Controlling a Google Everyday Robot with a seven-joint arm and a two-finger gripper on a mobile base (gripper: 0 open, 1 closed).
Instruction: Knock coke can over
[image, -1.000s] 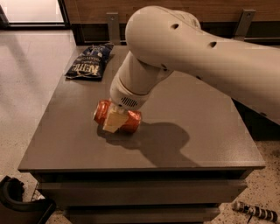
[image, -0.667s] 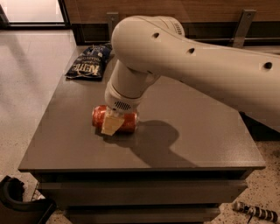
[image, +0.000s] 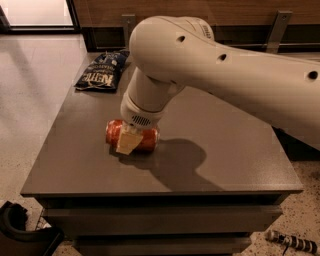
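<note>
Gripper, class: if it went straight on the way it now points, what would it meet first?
The coke can, lying on its side directly under the downward-pointing gripper; the two seem to touch, though depth is unclear. Beneath lies the grey table.

The claw (image: 129, 141) sits against the front of the coke can (image: 113, 133), hiding the can's middle and its lettering. The arm (image: 240, 70) covers the tabletop (image: 225, 165) behind the can, hides one corner of the chip bag (image: 100, 75) beyond it, and is cut off at the right edge.
</note>
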